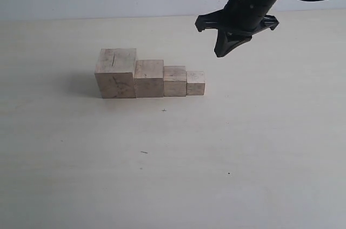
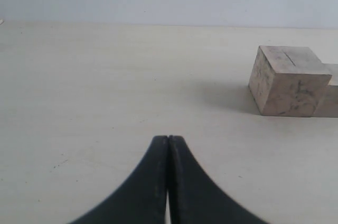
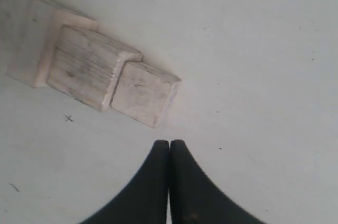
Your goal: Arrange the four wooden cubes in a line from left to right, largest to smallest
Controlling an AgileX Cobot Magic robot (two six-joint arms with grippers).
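Exterior: four cubes (image 1: pixel 157 78) sit touching in a row mid-worktop (image 1: pixel 243 159), the largest cube (image 1: pixel 115 72) at the left and stepping down to the smallest cube (image 1: pixel 195 83) at the right. The right end effector (image 1: pixel 221 52) hangs above the row's right end, pinched together and empty.
Left wrist: the left end effector (image 2: pixel 168 139) is closed on nothing, high over bare worktop, well left of the largest cube (image 2: pixel 288 81).
Right wrist: the closed tips hover just clear of the smallest cube (image 3: pixel 142 94).
Risk: the order looks complete. A low or sideways retreat could clip the smallest cube and break the line.

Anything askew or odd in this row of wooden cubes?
Nothing stands out. The four wooden cubes sit in a straight row, largest cube at left, smallest cube at right. Only a short dark slit marks the largest's top.
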